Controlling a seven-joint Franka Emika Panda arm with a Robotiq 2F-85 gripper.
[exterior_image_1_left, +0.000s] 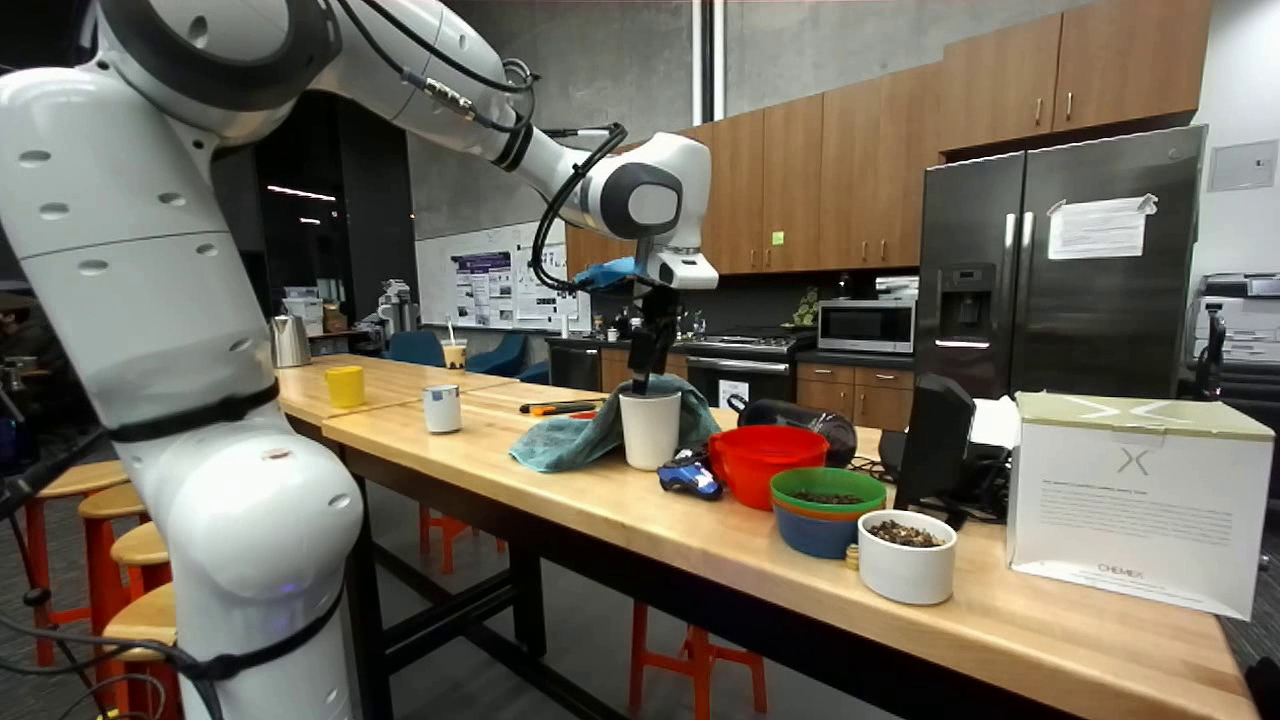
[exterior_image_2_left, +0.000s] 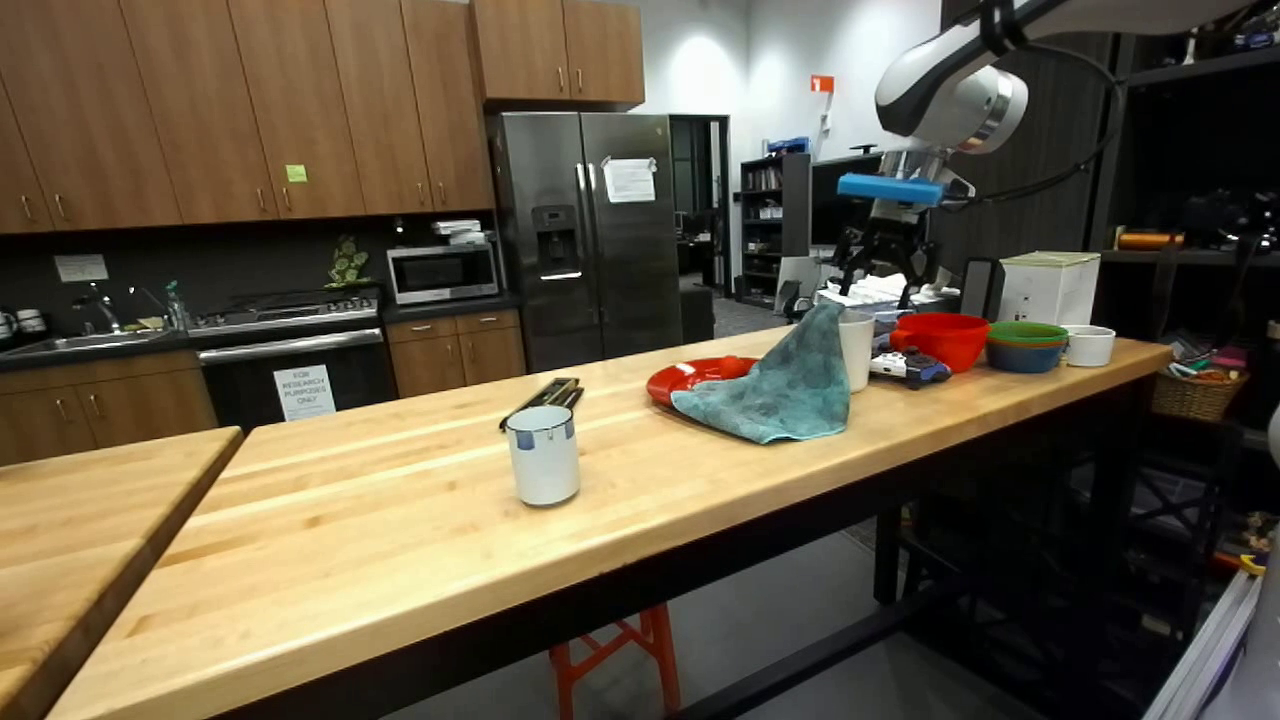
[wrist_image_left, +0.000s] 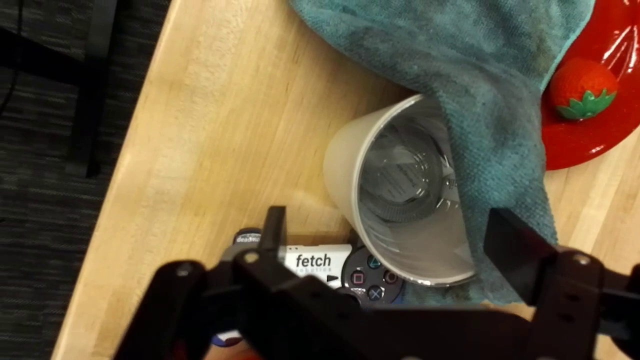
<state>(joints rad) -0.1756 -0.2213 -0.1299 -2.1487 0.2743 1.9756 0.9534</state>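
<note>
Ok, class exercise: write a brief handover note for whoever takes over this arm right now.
Jaws: open, holding nothing.
White cup: upright on the table, below the jaws, beside the game controller.
Teal towel: partly over the red plate.
Done: the towel already lies across part of the cup's mouth.
Left: any lift seems to need a fresh grasp; whether the jaws touch the towel is unclear.

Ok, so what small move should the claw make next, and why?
I'd probably shift the claw slightly toward the towel before closing it. The jaws stand open, and in the wrist view the towel overlaps part of the rim of the white cup, so closing right here might catch both together.
</note>
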